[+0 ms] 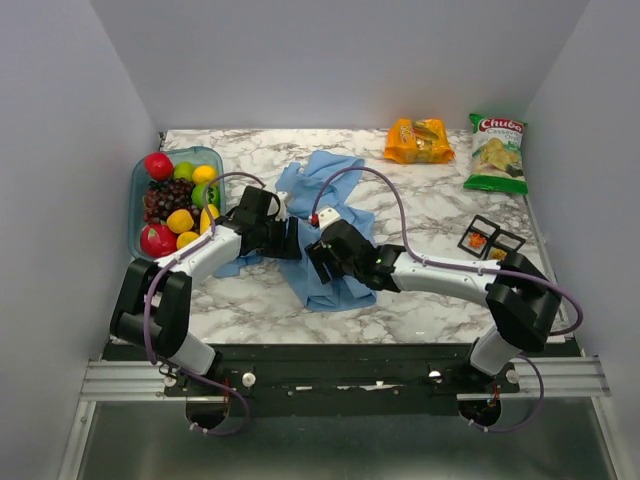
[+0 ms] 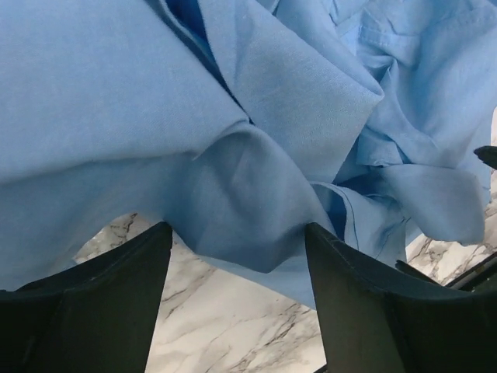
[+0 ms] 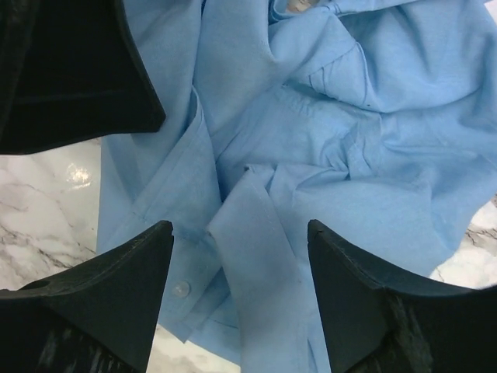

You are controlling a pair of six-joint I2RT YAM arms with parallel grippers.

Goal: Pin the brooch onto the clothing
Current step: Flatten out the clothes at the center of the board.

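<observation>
Top external: left gripper (image 1: 288, 240), right gripper (image 1: 318, 262) over shirt (image 1: 325, 175)

marble table (image 1: 255, 300) | shirt (image 1: 335, 175) (crumpled) | fruit tub (image 1: 134, 215) | orange packet (image 1: 419, 141) | chip bag (image 1: 496, 152) | black trays (image 1: 497, 240)

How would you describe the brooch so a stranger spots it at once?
Start at the green chip bag in the far right corner of the marble table, then come nearer to two small black square trays. The brooch is the tiny orange-red speck in the tray closer to the blue shirt; the trays themselves are plain black.
</observation>
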